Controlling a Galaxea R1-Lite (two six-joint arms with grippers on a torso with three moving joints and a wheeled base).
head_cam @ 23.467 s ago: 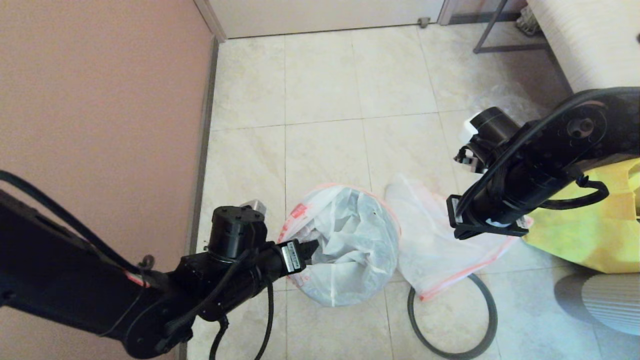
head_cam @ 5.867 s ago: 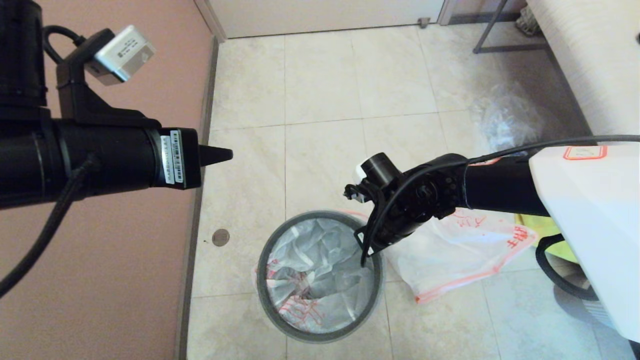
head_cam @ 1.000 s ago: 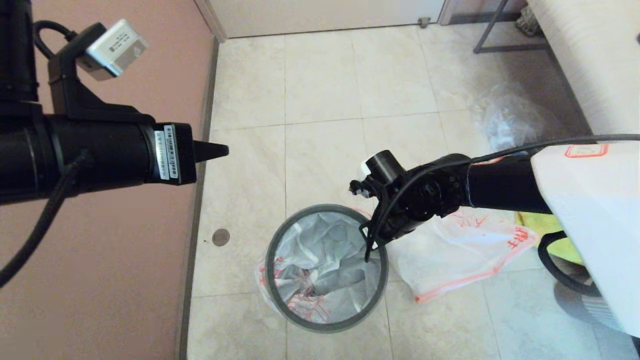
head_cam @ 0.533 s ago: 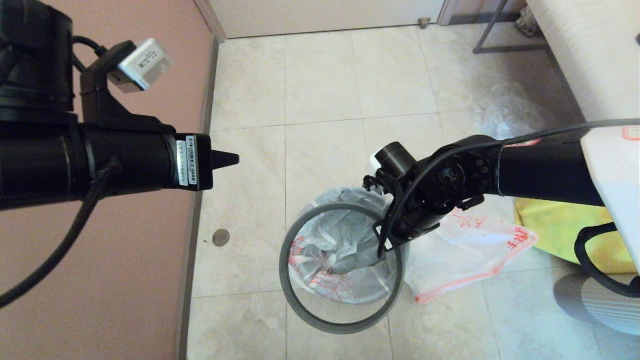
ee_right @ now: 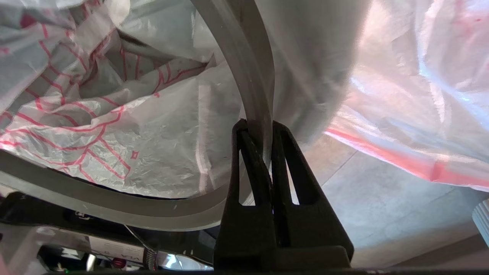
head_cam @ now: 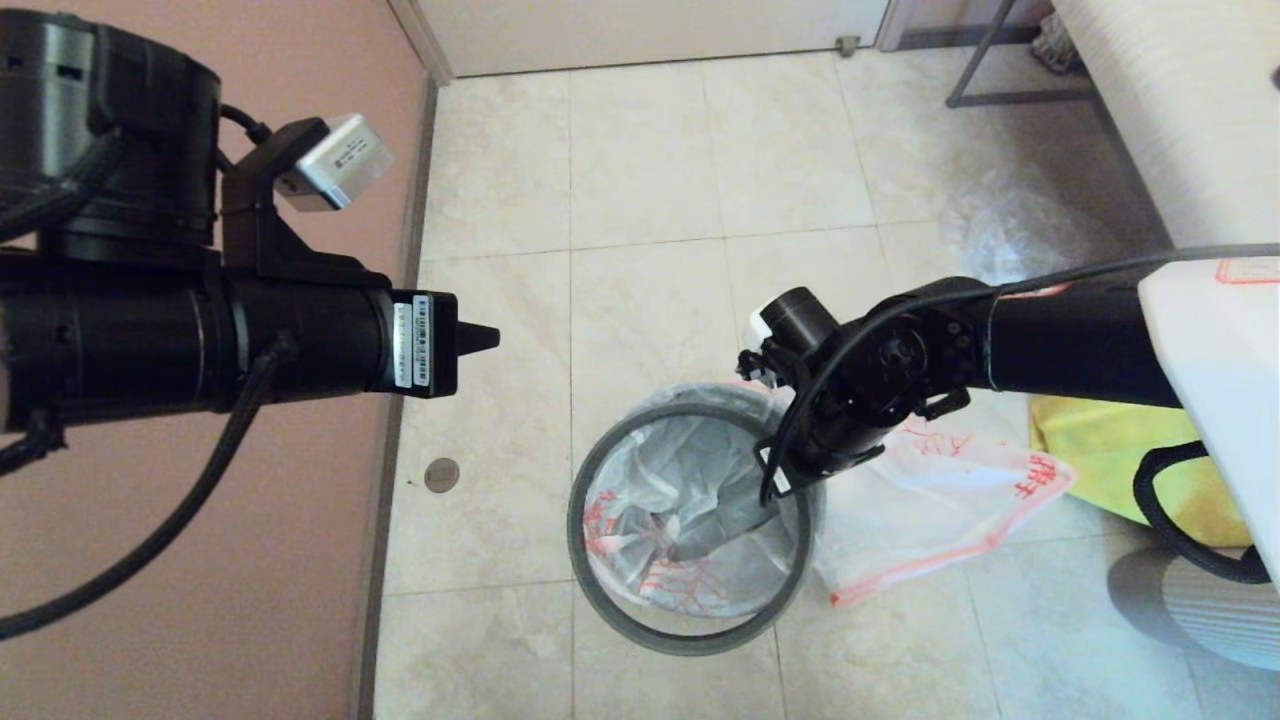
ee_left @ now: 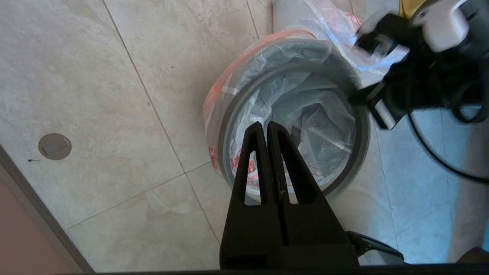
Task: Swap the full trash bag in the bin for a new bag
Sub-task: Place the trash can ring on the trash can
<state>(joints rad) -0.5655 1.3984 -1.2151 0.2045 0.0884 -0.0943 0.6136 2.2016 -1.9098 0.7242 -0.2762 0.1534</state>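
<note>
The bin is wrapped in a translucent white bag with red print (head_cam: 690,490), so its black wall is hidden. Only the bag-covered top edge (head_cam: 700,392) shows. The thin dark-grey hoop (head_cam: 640,638) hangs tilted a little above the bin's mouth. My right gripper (ee_right: 256,128) is shut on the hoop (ee_right: 248,76) at its right side, seen in the head view as the right gripper (head_cam: 775,488). My left gripper (head_cam: 490,338) is shut and empty, held high to the left. In the left wrist view the left gripper (ee_left: 264,126) points down over the hoop (ee_left: 361,152).
A second white bag with a red edge (head_cam: 930,500) lies flat on the tiles right of the bin. Beyond it are a yellow bag (head_cam: 1100,440) and crumpled clear plastic (head_cam: 1010,240). A pink wall (head_cam: 330,80) runs along the left, with a floor drain cap (head_cam: 441,475) near it.
My right gripper has lifted the hoop up off the bin and shifted it right, exposing the bag's folded-over top edge. The left arm has drifted a little to the right.
</note>
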